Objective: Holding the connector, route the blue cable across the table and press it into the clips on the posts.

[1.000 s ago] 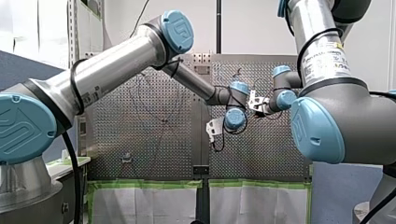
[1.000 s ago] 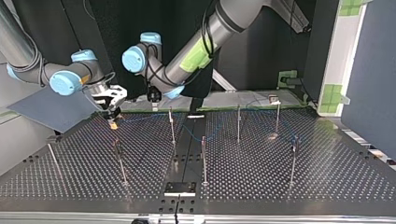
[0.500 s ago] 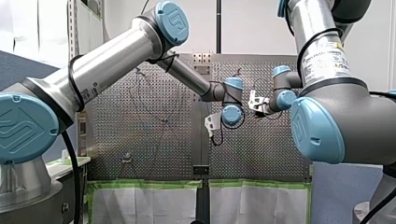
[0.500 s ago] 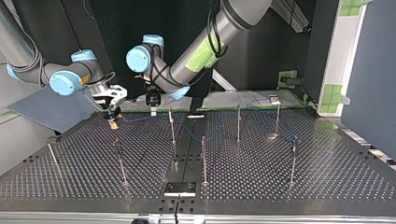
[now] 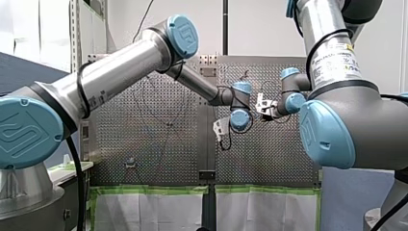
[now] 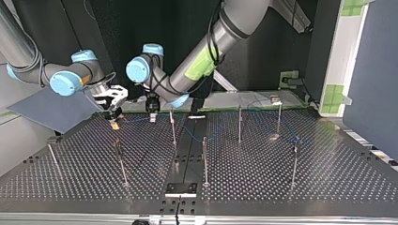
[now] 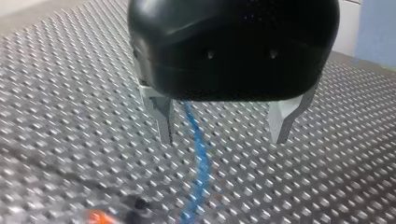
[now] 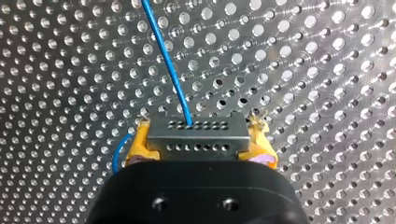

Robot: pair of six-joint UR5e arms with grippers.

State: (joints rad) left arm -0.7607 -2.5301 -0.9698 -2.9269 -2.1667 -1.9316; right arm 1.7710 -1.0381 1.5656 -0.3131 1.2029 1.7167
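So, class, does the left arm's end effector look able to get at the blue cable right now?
Probably yes: the left end effector stands open over the blue cable, which runs between its fingers with nothing in the way.

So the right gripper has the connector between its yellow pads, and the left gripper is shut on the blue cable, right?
Not quite: the left gripper is open, not shut on the blue cable; the left wrist view shows its fingers spread, the cable running between them. The right gripper does hold the connector.
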